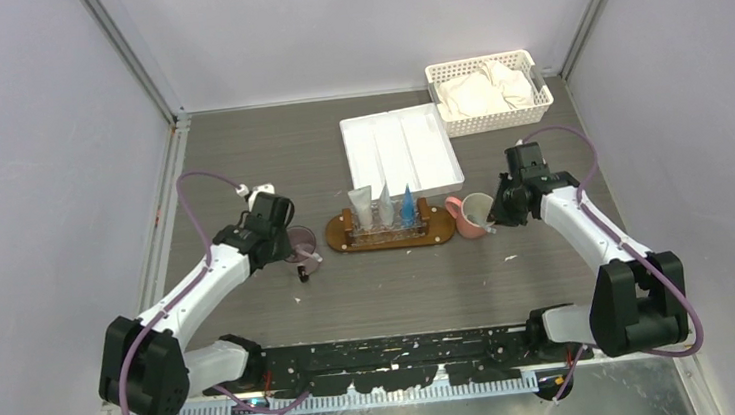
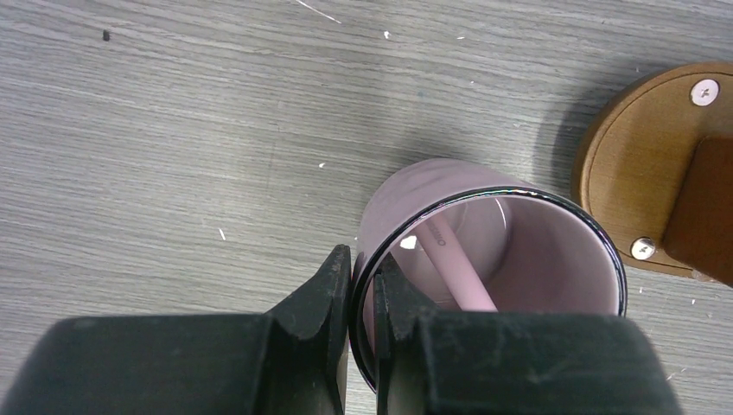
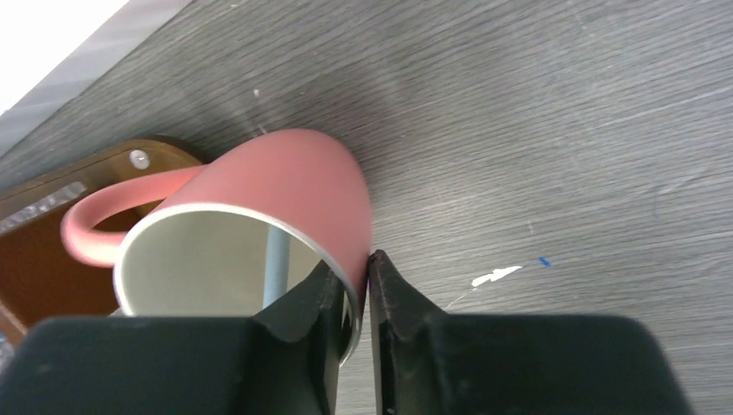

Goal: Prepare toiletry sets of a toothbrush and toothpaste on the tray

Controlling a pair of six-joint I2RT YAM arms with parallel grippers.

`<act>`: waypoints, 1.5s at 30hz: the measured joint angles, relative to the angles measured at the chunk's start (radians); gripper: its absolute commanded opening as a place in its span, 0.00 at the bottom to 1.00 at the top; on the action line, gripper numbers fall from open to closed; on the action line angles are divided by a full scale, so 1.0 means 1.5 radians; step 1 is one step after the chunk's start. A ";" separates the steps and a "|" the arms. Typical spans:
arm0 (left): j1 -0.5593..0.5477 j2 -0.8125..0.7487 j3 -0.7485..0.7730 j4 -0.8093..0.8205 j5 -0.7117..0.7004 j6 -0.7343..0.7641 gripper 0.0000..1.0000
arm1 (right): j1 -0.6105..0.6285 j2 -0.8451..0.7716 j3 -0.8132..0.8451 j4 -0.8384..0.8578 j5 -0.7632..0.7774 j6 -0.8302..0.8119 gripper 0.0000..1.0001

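The brown oval tray (image 1: 338, 238) lies mid-table with two white-grey toothpaste tubes (image 1: 362, 208) and a blue one (image 1: 407, 204) standing in a row on it. At its left end stands a lilac cup (image 2: 432, 186) with a pink toothbrush (image 2: 458, 264) leaning inside. My left gripper (image 2: 363, 259) is shut on the cup's wall, one finger inside and one outside. At the tray's right end is a salmon-pink mug (image 3: 294, 177), with a grey-blue handle (image 3: 277, 264) standing inside. My right gripper (image 3: 353, 264) pinches its rim the same way.
A white divided tray (image 1: 401, 151) sits behind the brown tray. A white lattice basket (image 1: 489, 91) holding white cloths stands at the back right. A small white scrap (image 1: 510, 257) lies on the table near the right arm. Grey walls close in both sides.
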 measured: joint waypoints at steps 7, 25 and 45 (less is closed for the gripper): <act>0.001 0.028 0.042 -0.001 0.011 0.013 0.01 | 0.004 0.008 0.003 -0.007 0.027 -0.009 0.01; 0.004 0.094 0.181 -0.009 0.039 0.031 0.01 | 0.031 0.001 0.211 -0.167 0.062 -0.039 0.01; 0.004 0.186 0.183 0.012 0.106 0.029 0.01 | 0.082 0.128 0.378 -0.342 0.108 -0.028 0.01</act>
